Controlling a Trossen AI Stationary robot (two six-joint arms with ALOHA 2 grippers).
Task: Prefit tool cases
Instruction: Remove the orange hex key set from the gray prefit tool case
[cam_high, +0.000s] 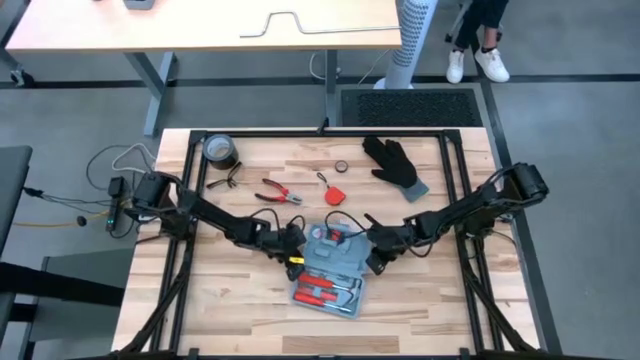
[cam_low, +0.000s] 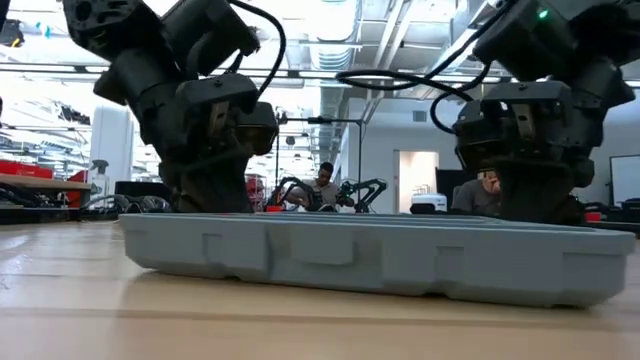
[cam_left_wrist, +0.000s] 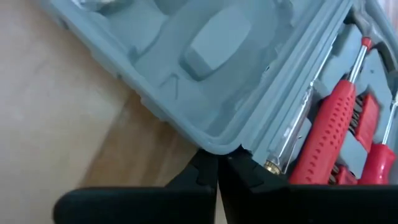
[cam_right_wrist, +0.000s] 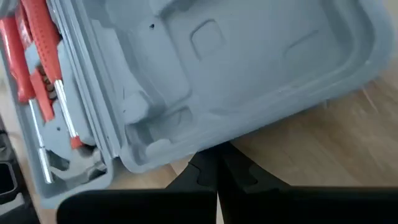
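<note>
The blue-grey tool case (cam_high: 330, 272) lies open and flat on the wooden table's middle. Its lid half (cam_left_wrist: 217, 62) is toward the far side. The near half holds red-handled tools (cam_high: 325, 291). My left gripper (cam_high: 294, 246) is shut at the case's left end, beside the hinge line. My right gripper (cam_high: 377, 258) is shut at the case's right end, by the lid half's corner (cam_right_wrist: 149, 163). In the low view both grippers stand behind the case's wall (cam_low: 380, 255). My left gripper has its shut fingertips (cam_left_wrist: 208, 163) against the rim of the lid half (cam_left_wrist: 225, 148) where it meets the tool half, coming slanting down from the table's left; whether they touch I cannot tell. My right gripper has its shut fingertips (cam_right_wrist: 208, 160) at the lid half's rounded corner (cam_right_wrist: 163, 160) near the hinge, coming slanting down from the table's right; whether they touch I cannot tell. The case stays flat on the table.
Far of the case lie a black glove (cam_high: 395, 165), a dark tape roll (cam_high: 219, 151), red-handled pliers (cam_high: 280, 193), a small red tag (cam_high: 333, 196) and a small ring (cam_high: 341, 166). People sit in the room behind (cam_low: 325, 185).
</note>
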